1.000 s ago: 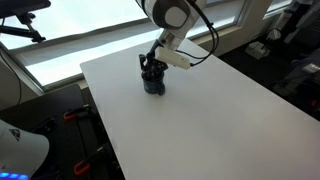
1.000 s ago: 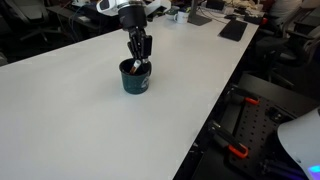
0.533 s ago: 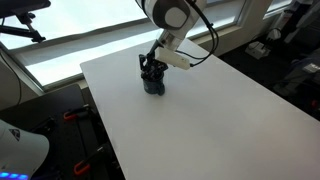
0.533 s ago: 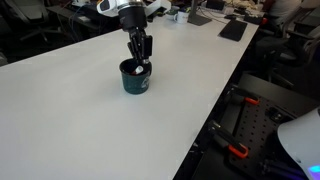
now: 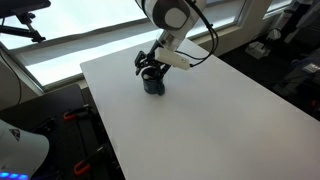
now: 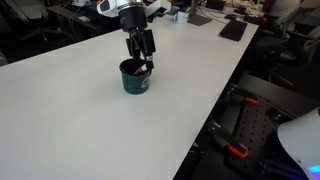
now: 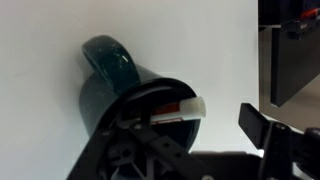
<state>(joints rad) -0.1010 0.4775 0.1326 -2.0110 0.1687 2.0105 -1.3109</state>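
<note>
The mug stands upright on the worktop, nearer its window-side edge, a white-and-red object lying inside it. The end effector hangs directly above the rim, its jaws spread and gripping nothing.

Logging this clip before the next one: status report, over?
Gripper open, over the mug. White marker sits in the mug, leaning on its rim, not gripped. Nothing in the way in view.
</note>
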